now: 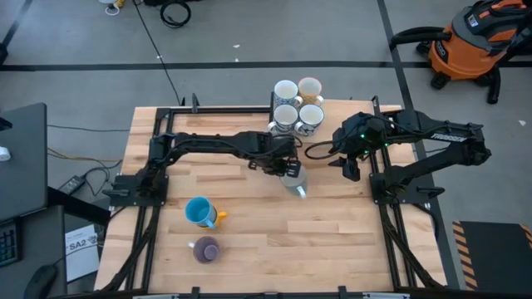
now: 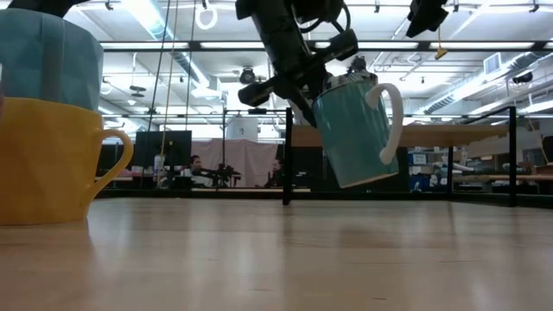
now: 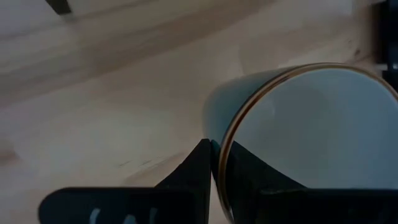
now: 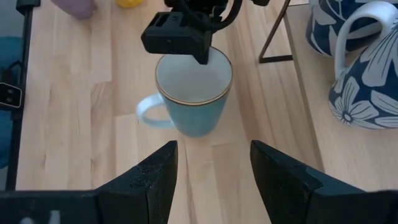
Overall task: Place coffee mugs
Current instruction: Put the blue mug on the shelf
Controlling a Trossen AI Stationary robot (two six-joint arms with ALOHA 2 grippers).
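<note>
Left gripper [image 1: 287, 169], frame centre, clamps a teal mug [image 1: 295, 179] aloft by its rim; next, lower and release. Right gripper [image 1: 349, 166] waits open.

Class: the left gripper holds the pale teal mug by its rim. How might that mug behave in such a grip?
The teal mug hangs tilted from the left gripper, so it probably could swing. Its glazed rim looks slippery. Likely rigid but breakable.
</note>
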